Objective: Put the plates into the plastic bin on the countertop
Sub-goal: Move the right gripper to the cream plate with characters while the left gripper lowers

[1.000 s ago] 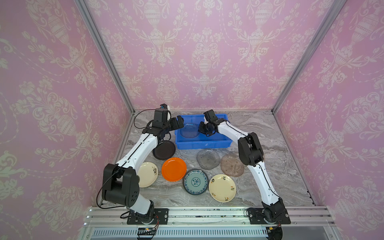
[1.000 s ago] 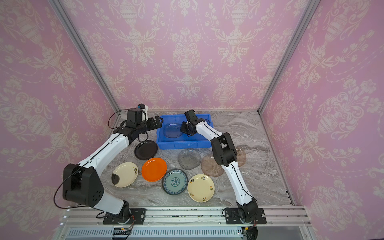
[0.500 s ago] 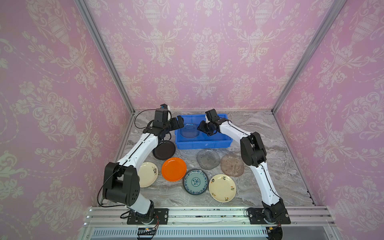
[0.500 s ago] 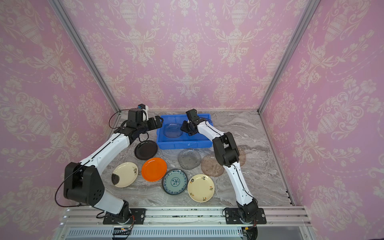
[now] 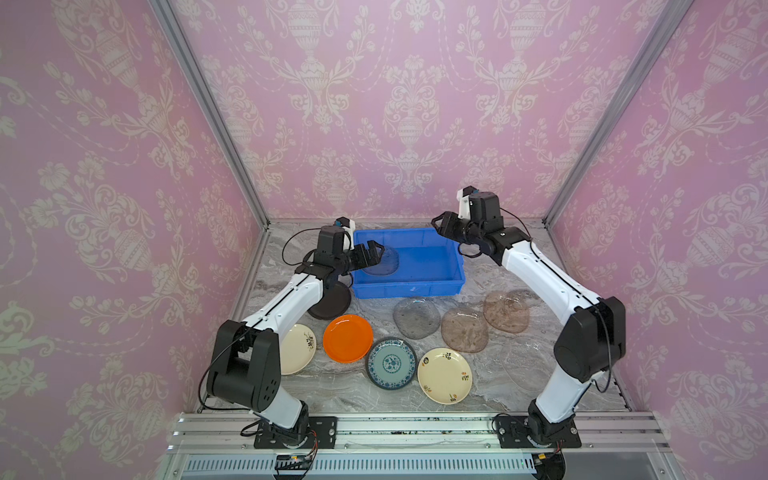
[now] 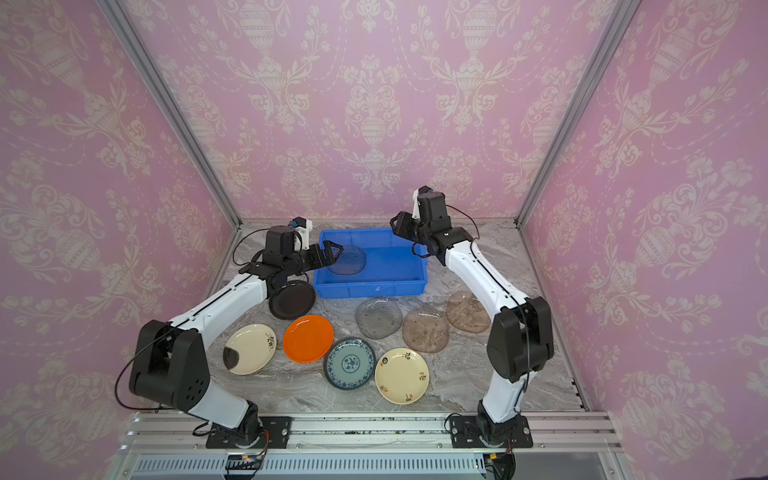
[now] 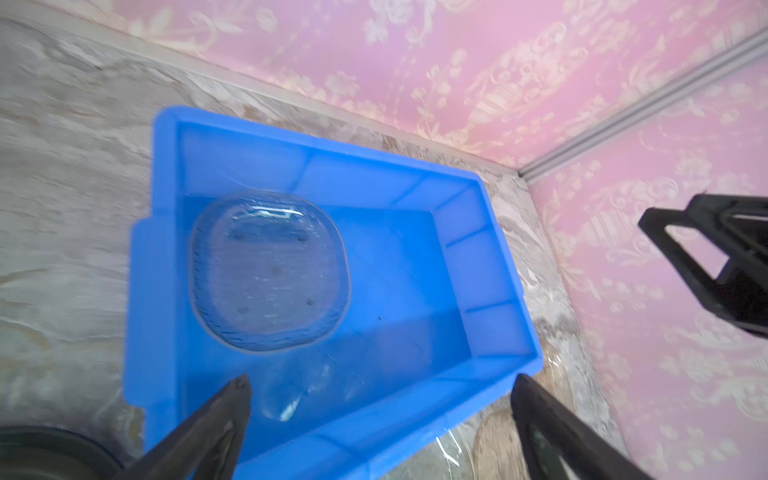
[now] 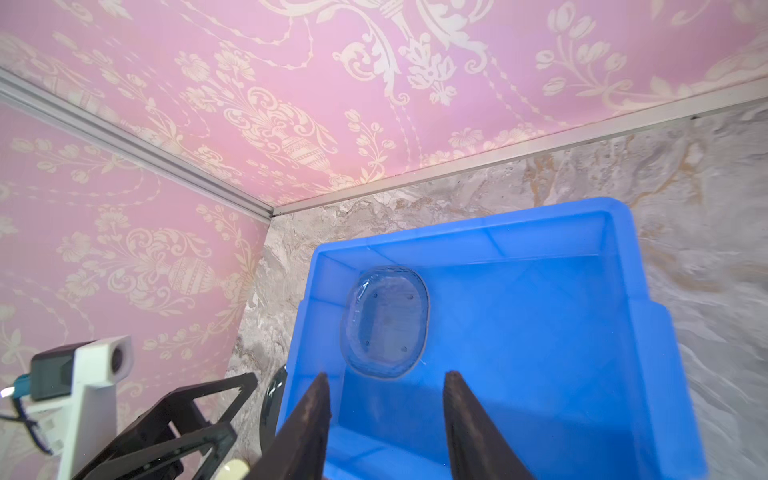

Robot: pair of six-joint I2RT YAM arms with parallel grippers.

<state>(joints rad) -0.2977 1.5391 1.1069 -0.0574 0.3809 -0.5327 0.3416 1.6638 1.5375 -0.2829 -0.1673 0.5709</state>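
The marble countertop carries nearly the whole job: eight plates that I can count lie flat on it in front of the blue bin, which stands towards the back wall. Only one clear glass plate rests inside, on the floor of the bin's left half; the right half is bare.

Both arms hover at the bin with nothing in them. The left gripper hangs over the left wall, jaws spread wide. The right gripper is raised at the far right corner, jaws apart and empty.

To my eye the next step is a fresh pick. The black plate, just beside the bin, suits the left arm, and the brownish glass plate suits the right. Slide one finger under the rim, pinch firmly because glass looks slippery, and lower into the free half.
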